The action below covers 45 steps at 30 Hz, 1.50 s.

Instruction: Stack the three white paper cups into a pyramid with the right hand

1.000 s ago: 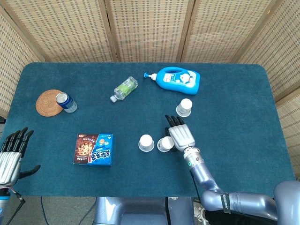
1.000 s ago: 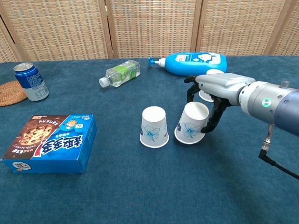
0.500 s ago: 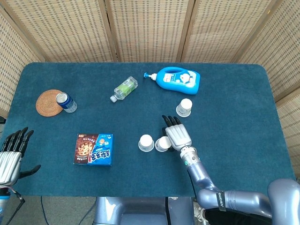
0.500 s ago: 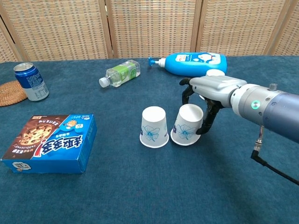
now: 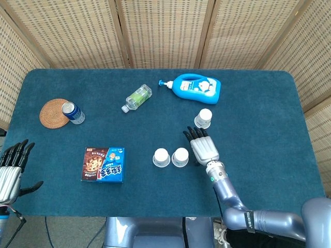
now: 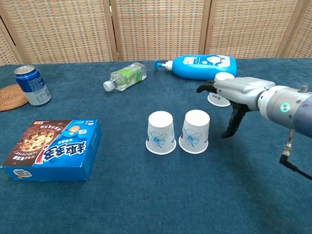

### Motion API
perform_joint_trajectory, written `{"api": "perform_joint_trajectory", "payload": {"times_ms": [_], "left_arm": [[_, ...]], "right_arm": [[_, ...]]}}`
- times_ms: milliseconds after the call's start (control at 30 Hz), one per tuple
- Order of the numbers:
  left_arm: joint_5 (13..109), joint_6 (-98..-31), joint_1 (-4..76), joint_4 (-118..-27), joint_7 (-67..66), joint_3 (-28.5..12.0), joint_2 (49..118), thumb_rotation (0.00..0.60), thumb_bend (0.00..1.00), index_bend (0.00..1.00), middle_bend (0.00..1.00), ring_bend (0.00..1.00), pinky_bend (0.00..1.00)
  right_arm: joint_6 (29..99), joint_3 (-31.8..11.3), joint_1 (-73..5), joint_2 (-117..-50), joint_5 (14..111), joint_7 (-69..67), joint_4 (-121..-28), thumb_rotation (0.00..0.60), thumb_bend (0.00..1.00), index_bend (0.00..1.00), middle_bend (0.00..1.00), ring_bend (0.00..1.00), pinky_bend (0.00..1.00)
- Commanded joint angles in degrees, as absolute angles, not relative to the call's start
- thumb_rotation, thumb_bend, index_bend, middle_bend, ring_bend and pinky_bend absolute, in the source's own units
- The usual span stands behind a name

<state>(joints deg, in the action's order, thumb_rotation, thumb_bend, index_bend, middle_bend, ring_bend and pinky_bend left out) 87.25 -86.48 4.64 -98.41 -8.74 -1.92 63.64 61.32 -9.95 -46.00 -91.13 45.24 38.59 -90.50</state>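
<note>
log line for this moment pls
base: two paper cups upside down, side by side | third cup apart behind | right hand open, off cups | left hand idle

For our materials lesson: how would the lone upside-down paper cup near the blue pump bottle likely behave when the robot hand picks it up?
The third cup is thin paper, so it is probably very light and crushes under a firm squeeze. Standing on its wide rim, it looks stable, yet a sideways nudge from the right hand would likely slide or tip it.

- There were three white paper cups with blue flower prints: two (image 6: 161,132) (image 6: 195,131) upside down side by side, one (image 6: 222,95) farther back.
- One blue soda can (image 6: 32,86).
- One round woven coaster (image 5: 52,112).
- One clear plastic bottle with a green label (image 6: 126,76).
- One blue pump bottle (image 6: 202,67).
- One blue cookie box (image 6: 51,149).
</note>
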Motion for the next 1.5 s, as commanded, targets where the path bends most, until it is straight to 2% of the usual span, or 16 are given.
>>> {"api": "perform_joint_trajectory", "payload": {"times_ms": [33,200,433,600,900,1500], "left_arm": [[87.3,-86.5,4.6,-98.4,-8.7,-1.9,63.6,0.6,0.13,0.0,0.0,0.0,0.05],[86.8,-85.9,4.9,-98.3,-9.2,-2.0,63.9,0.6,0.13,0.0,0.0,0.0,0.05],[86.3,-85.8,5.0,-98.2,-9.9,-2.2,64.2,0.6,0.13,0.0,0.0,0.0,0.05],[85.6,-85.7,5.1,-98.1,-10.2,-2.6,64.2,0.6,0.13,0.0,0.0,0.0,0.05],[84.4,-85.9,5.2,-97.6,-11.4,-3.4,64.7,0.6,0.13,0.0,0.0,0.0,0.05],[81.3,-84.2,6.2,-96.3,-14.0,-4.3,66.2,0.6,0.13,0.0,0.0,0.0,0.05]], "right_arm": [[62.4,-9.5,-44.9,-88.6,45.6,38.4,-91.6,0.6,0.15,0.09,0.0,0.0,0.11],[62.4,-11.3,-44.5,-84.1,45.1,37.0,-92.1,0.6,0.15,0.11,0.0,0.0,0.11],[59.8,-13.8,-46.7,-82.3,43.1,36.9,-89.5,0.6,0.15,0.15,0.0,0.0,0.11],[56.1,-15.3,-49.4,-83.5,40.1,36.8,-84.4,0.6,0.15,0.21,0.0,0.0,0.11],[49.8,-16.9,-53.9,-86.7,36.1,36.0,-73.6,0.6,0.15,0.25,0.0,0.0,0.11],[39.5,-15.8,-58.2,-94.1,35.3,31.1,-54.6,0.6,0.15,0.29,0.0,0.0,0.11]]}}
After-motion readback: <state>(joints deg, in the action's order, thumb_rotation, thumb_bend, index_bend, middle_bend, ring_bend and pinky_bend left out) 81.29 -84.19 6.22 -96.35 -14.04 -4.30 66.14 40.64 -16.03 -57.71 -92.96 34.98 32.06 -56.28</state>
